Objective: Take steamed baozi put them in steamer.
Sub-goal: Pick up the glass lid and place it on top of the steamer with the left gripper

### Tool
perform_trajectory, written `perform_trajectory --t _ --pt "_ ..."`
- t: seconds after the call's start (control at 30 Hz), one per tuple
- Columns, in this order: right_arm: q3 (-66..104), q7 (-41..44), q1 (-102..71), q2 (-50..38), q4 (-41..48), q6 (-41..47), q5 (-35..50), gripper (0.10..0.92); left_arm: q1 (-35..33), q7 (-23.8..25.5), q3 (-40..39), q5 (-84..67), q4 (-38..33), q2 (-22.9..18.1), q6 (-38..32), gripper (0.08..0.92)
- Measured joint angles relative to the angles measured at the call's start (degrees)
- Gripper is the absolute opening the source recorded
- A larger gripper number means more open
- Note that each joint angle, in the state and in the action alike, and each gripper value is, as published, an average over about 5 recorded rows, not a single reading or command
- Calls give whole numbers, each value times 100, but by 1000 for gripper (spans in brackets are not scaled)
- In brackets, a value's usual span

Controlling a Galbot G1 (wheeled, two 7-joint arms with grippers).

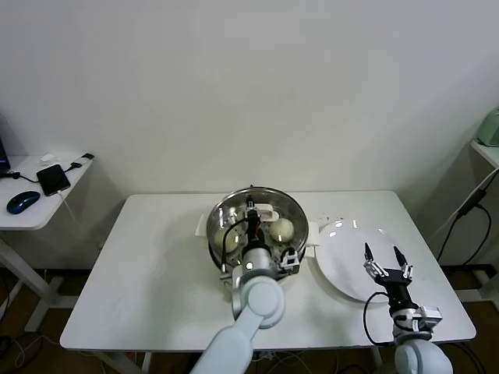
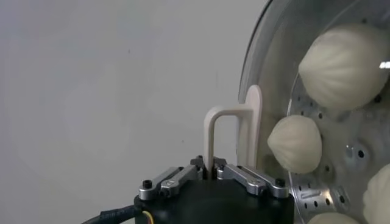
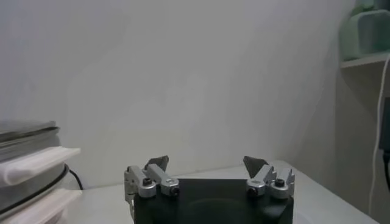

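The steamer (image 1: 300,210) stands at the table's middle back. Several cream-white baozi (image 1: 281,228) lie on its perforated tray (image 2: 353,152); the left wrist view shows them (image 2: 295,144) through the glass lid (image 2: 259,55). My left gripper (image 1: 253,212) is over the steamer, and in the left wrist view it (image 2: 209,167) is shut on the lid's white loop handle (image 2: 226,115). The white plate (image 1: 343,261) to the right of the steamer holds no bun. My right gripper (image 1: 387,261) is open and empty above the plate's right part; it also shows in the right wrist view (image 3: 207,164).
The steamer's white side handles (image 3: 36,164) show near the right gripper. A side table (image 1: 35,210) with a phone and a mouse stands at the far left. Cables (image 1: 468,210) and a shelf hang off the table's right side.
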State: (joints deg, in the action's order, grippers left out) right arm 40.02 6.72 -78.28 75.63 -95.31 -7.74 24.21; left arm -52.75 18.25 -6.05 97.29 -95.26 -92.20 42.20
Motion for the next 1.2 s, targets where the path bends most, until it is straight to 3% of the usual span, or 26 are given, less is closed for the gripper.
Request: perform_trajectory --t 0.9,1.0,1.2 --pt "-21 0 19 26 51 -38 -22 823 -36 44 1 33 61 0 -3 163" --pt "-17 0 15 28 49 -40 -23 823 -65 -15 7 39 65 -1 -4 209" --pt "-12 0 9 34 49 -43 -27 823 -171 -76 -31 -18 -56 -1 0 381"
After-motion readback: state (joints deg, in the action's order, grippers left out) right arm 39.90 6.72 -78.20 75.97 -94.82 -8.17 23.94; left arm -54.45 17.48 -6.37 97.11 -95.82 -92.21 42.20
